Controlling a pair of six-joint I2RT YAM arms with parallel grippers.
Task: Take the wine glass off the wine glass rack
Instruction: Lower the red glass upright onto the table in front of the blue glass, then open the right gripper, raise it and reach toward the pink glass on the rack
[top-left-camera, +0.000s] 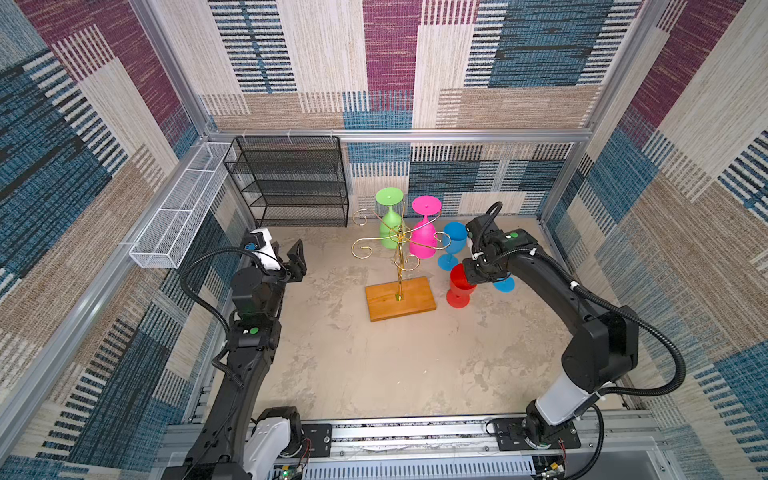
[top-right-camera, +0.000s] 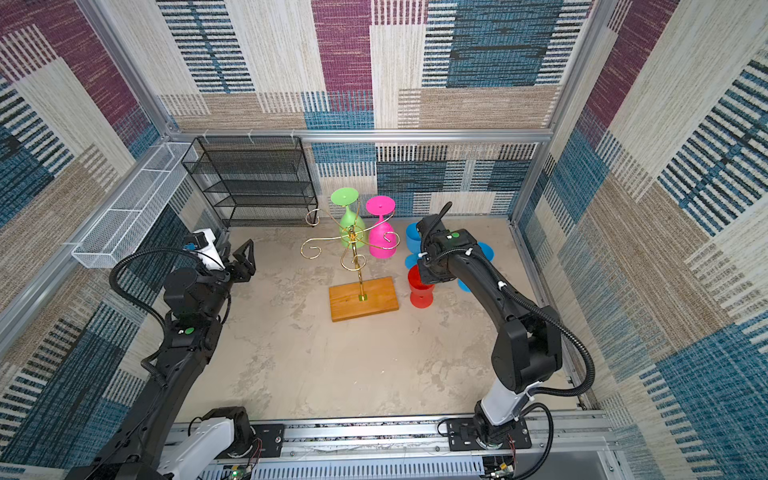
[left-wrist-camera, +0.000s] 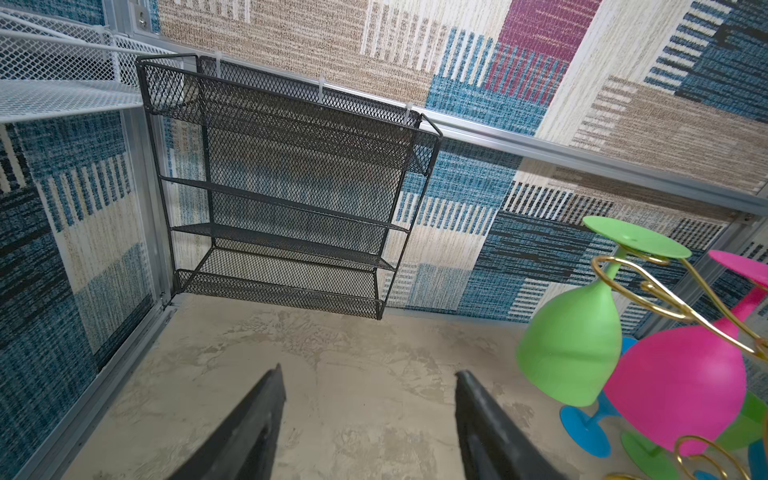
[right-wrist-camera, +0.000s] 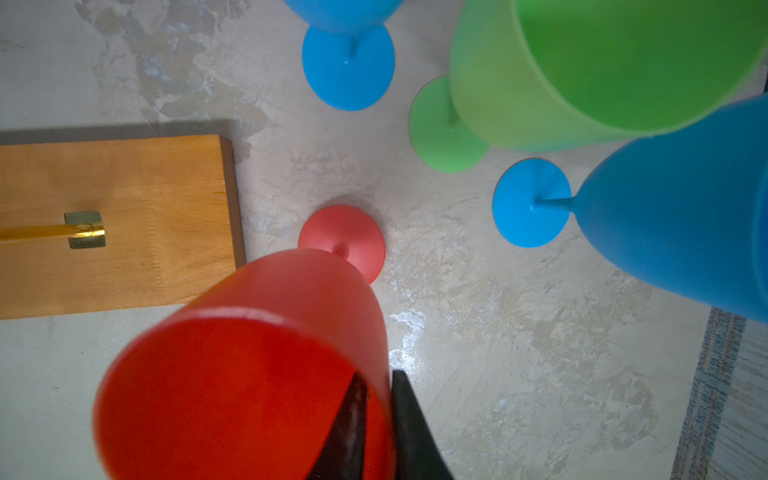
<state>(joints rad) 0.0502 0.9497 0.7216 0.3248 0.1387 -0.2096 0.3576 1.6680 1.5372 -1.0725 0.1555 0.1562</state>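
The wine glass rack (top-left-camera: 400, 249), a thin gold post with scroll arms on a wooden base (top-left-camera: 401, 299), stands mid-table in both top views (top-right-camera: 353, 249). A green wine glass (top-left-camera: 390, 226) and a pink one (top-left-camera: 424, 241) hang upside down from its far arms. To its right a red wine glass (top-left-camera: 458, 293) stands upright on the table. My right gripper (right-wrist-camera: 379, 374) straddles the rim of the red wine glass (right-wrist-camera: 249, 374), one finger inside and one outside; I cannot tell whether they still press the wall. My left gripper (left-wrist-camera: 368, 370) is open and empty, left of the rack (top-left-camera: 295, 259).
Two blue glasses (right-wrist-camera: 348, 66) (right-wrist-camera: 685, 232) and a green one (right-wrist-camera: 582, 62) stand upright on the table right of the rack. A black mesh shelf unit (top-left-camera: 291, 183) stands at the back wall. A long white wire basket (top-left-camera: 178, 212) hangs along the left wall.
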